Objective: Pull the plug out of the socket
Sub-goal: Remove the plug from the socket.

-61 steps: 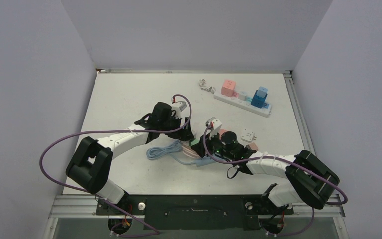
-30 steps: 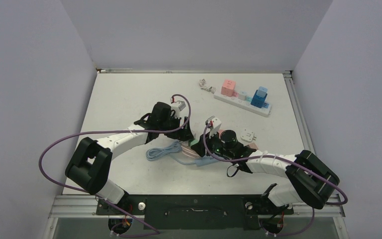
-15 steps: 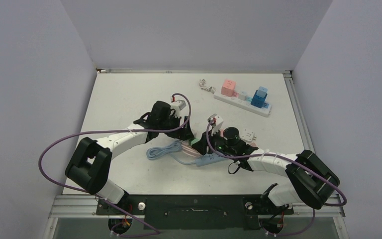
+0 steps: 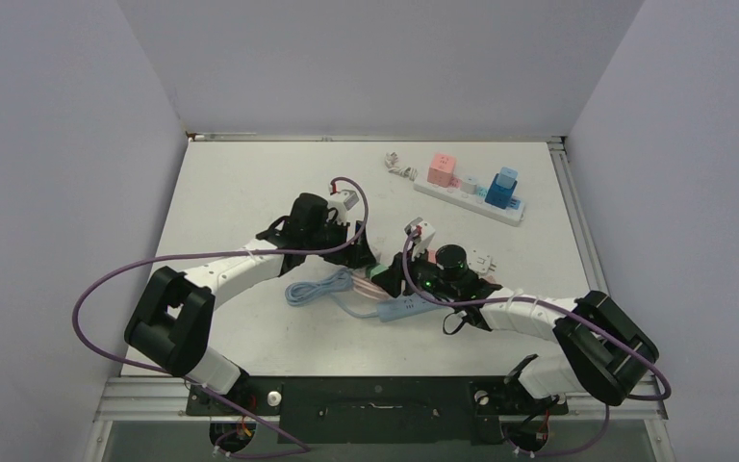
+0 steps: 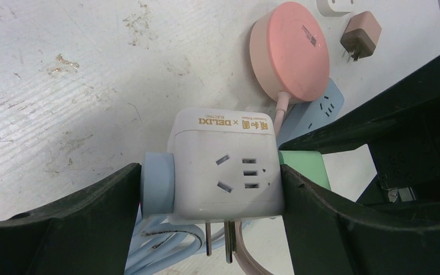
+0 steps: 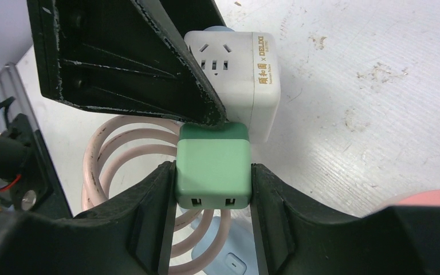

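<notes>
Still touching: green plug [image 6: 212, 172] clamped in your right gripper [image 6: 212, 167], against the white socket cube [image 5: 224, 166] your left gripper [image 5: 210, 175] squeezes.
Right wrist view shows the whole plug, left wrist view only a sliver; overhead, your right wrist has swung slightly farther out since a second ago.

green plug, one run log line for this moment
left gripper: shut on white cube socket | right gripper: shut on green plug | plug against socket, not yet out

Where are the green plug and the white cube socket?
green plug [image 6: 213, 167]: right wrist view, on its broad upper face.
white cube socket [image 5: 226, 166]: left wrist view, on the face with the holes.
</notes>
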Robot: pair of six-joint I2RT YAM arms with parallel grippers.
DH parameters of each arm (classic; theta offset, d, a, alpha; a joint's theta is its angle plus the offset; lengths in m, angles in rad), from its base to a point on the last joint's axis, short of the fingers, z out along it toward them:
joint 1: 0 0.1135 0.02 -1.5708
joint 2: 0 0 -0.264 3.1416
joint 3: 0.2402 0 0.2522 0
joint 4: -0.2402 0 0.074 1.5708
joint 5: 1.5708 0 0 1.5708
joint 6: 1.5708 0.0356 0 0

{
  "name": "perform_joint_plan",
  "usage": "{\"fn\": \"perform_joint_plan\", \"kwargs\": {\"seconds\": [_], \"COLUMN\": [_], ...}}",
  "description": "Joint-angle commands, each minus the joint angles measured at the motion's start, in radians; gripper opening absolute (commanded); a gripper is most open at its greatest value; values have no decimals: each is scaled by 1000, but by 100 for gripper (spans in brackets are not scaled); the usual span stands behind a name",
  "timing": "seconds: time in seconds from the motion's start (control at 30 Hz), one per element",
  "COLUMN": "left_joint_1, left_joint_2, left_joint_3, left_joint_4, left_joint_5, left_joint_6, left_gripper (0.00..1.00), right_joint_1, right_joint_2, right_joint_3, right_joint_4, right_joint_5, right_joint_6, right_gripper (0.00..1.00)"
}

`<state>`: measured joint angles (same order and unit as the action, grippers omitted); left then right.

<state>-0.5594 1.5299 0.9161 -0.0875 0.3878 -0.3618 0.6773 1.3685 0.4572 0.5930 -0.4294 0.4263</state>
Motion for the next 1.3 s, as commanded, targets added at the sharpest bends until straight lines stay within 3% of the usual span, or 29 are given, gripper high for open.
{"fn": "perform_joint_plan", "kwargs": {"seconds": [0.0, 0.17, 0.4, 0.83, 1.1, 1.27], "left_joint_1": [1, 7, 12, 8, 6, 4], "left_joint_2": [-65, -57, -58, -157, -158, -172], "left_joint_3": [32, 38, 38, -23, -24, -39], "left_joint_4": [15, -14, -7, 150, 160, 157], "left_joint_5": [46, 1, 19, 155, 162, 74], "left_joint_6": [20, 16, 18, 49, 45, 21], "left_gripper": [0, 0, 0, 0, 0, 0], "right_joint_1": [61, 111, 111, -25, -25, 35], "right_joint_2": [-88, -91, -90, -88, -96, -104], "right_joint_3": [16, 24, 19, -38, -37, -5], "right_joint_4": [19, -3, 13, 172, 161, 56], "right_joint_5": [234, 304, 282, 20, 39, 183], "right_joint_6": [-80, -115, -102, -2, -11, -77], "right_gripper": [5, 5, 5, 5, 5, 5]}}
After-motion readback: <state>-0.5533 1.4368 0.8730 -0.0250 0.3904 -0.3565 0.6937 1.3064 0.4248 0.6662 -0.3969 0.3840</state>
